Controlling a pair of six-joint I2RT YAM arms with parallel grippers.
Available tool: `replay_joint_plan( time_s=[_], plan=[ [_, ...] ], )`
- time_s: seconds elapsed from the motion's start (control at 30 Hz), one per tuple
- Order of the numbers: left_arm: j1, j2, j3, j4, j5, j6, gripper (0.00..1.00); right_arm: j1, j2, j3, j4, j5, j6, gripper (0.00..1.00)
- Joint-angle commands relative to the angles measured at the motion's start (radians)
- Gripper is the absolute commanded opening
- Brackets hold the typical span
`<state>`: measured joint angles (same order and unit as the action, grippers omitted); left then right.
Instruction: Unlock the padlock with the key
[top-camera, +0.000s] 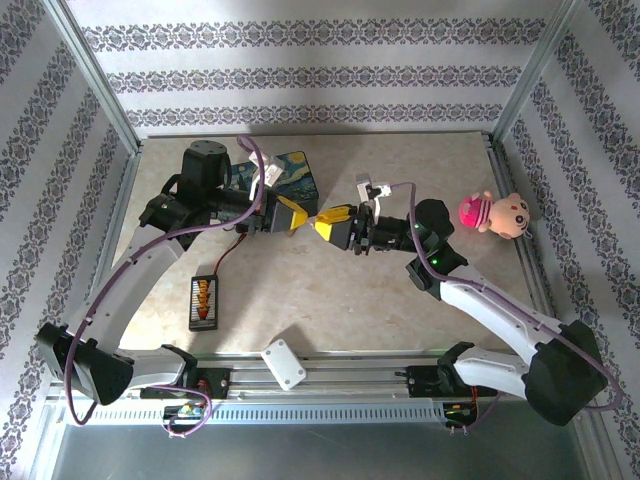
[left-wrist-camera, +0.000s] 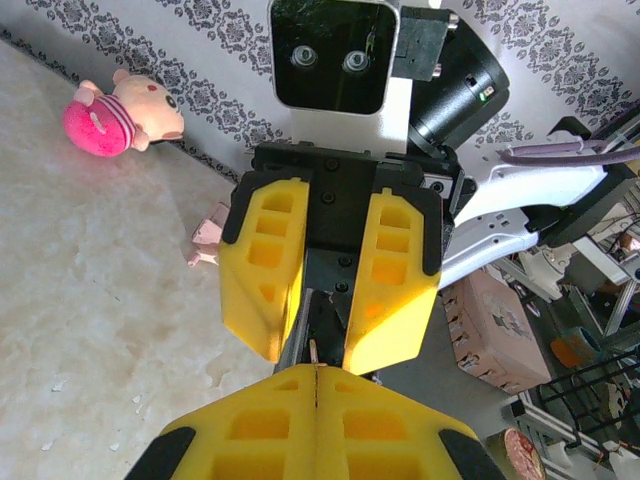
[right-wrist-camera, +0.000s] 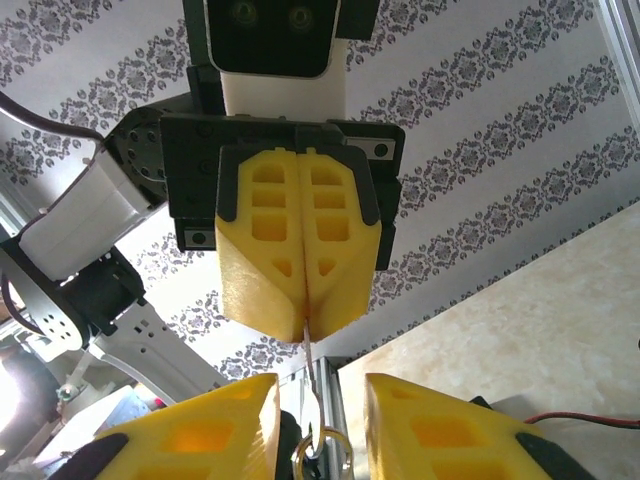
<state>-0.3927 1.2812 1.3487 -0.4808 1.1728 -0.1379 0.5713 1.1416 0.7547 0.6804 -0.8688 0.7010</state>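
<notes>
My left gripper and right gripper meet tip to tip above the middle of the table. The left gripper is shut on something thin. At its end is a small metal ring lying between the spread fingers of my right gripper, which is open. In the left wrist view a short stub of it sticks out of the closed seam of the left gripper. The padlock's brass body is hidden. I cannot tell what the thin piece is or what the ring belongs to.
The starry-night box stands behind the left wrist. A pink doll lies at the right edge. A black-and-orange striped bar with a red lead lies front left. A white block sits on the front rail.
</notes>
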Motion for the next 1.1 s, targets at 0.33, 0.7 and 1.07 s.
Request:
replay_joint_plan(
  time_s=[0.33, 0.7, 1.07],
  plan=[
    [-0.008, -0.016, 0.023, -0.007, -0.007, 0.0, 0.0, 0.022, 0.001, 0.001, 0.015, -0.011, -0.017, 0.34],
    [-0.008, -0.016, 0.021, 0.002, -0.007, -0.008, 0.0, 0.026, 0.015, 0.005, 0.016, -0.01, -0.018, 0.32],
    [-0.006, -0.019, 0.02, -0.005, -0.013, 0.001, 0.0, 0.024, 0.001, -0.009, 0.013, -0.002, -0.021, 0.17]
  ],
)
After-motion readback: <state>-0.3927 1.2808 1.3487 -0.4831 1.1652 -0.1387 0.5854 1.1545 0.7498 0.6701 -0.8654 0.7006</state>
